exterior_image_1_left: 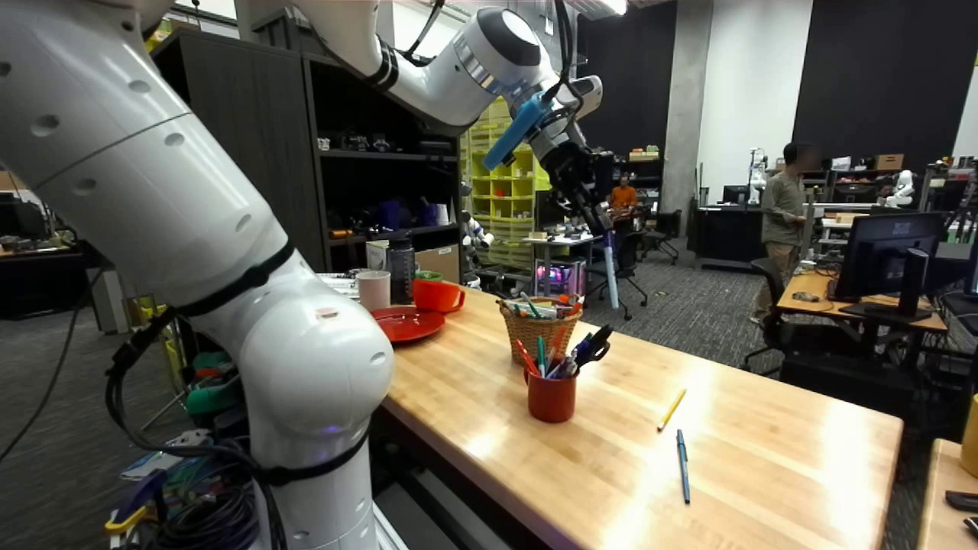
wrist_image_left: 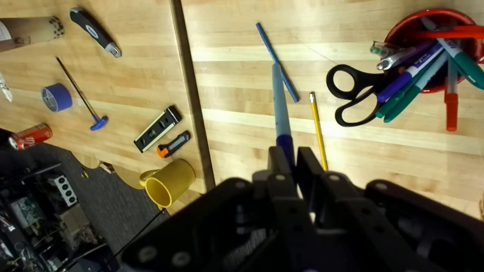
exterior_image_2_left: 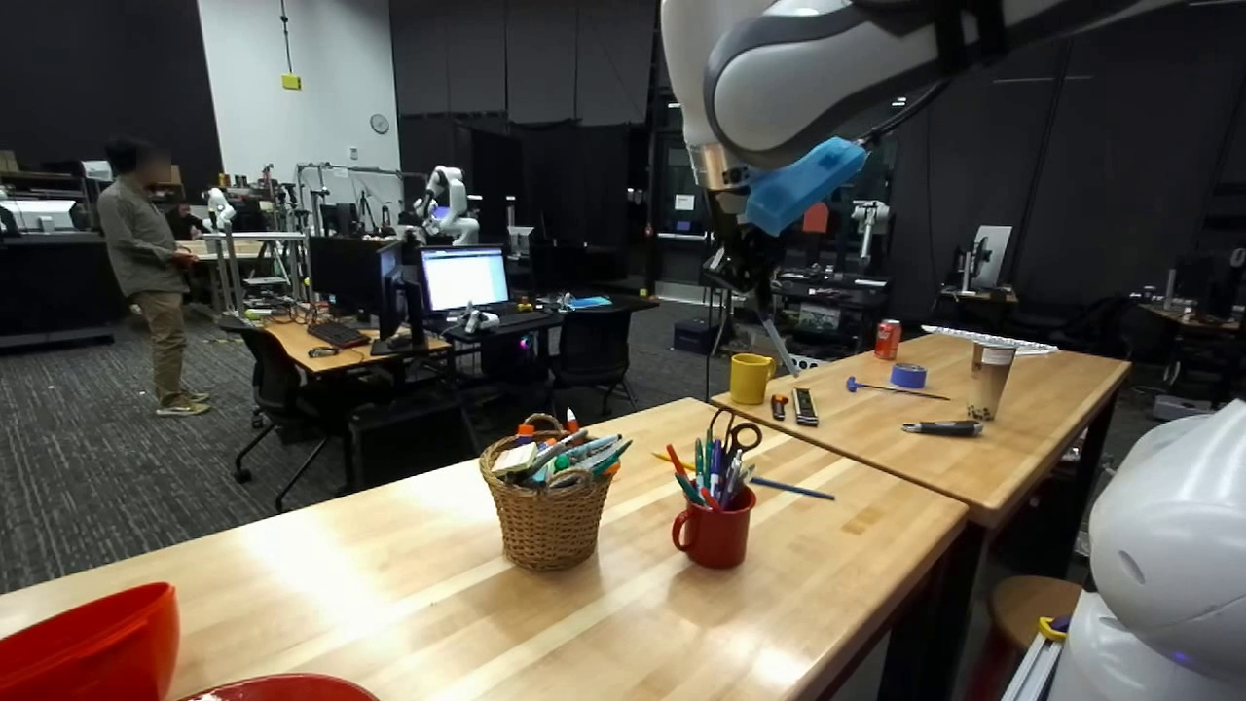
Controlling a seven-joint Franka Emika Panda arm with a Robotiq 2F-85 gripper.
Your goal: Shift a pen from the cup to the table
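Black jaws, nearly together, pinch a slim blue-grey pen (wrist_image_left: 281, 109) clear of the round red cup (exterior_image_1_left: 552, 399); laying it on the wooden tabletop (wrist_image_left: 238, 143) apparently remains.

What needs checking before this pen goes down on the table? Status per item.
1. Gripper shut on the held pen: ok, purple end between the jaws.
2. Held pen out of the red cup: ok, in the air and apart from it.
3. Red cup upright: ok.
4. Held pen lying level for release: not ok, it points steeply down.
5. Landing spot on the table free of the blue pen and yellow pencil: cannot tell; in the wrist view the held pen's tip overlaps the blue pen, but where it would land is unclear.
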